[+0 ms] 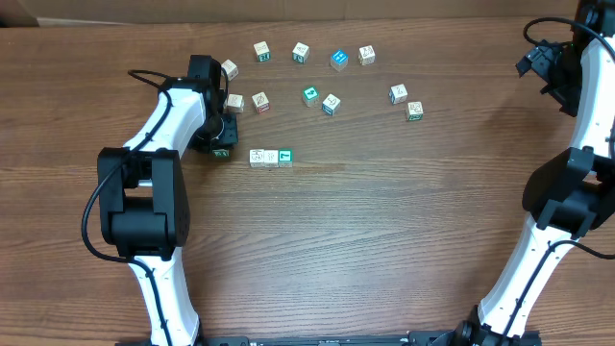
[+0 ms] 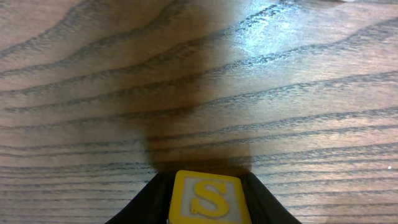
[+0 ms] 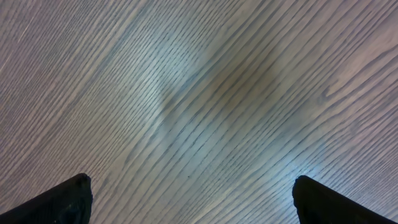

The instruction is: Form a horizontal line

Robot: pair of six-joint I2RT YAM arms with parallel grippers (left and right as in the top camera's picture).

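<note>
The brown wood-grain table (image 1: 384, 250) carries two white-and-black robot arms. The left arm (image 1: 159, 144) reaches toward the middle and the right arm (image 1: 557, 192) stands at the far edge. The horizontal line (image 1: 270, 157), three small wooden letter cubes touching edge to edge, lies mid-table, with its teal-green cube at the end away from the left gripper (image 1: 220, 146). That gripper is clenched on a yellow-bordered wooden S cube (image 2: 206, 198) just beside the line's pale end. The right gripper (image 3: 189, 186) is spread wide over bare wood. Loose white, teal and blue cubes (image 1: 338, 60) lie scattered beyond the line.
</note>
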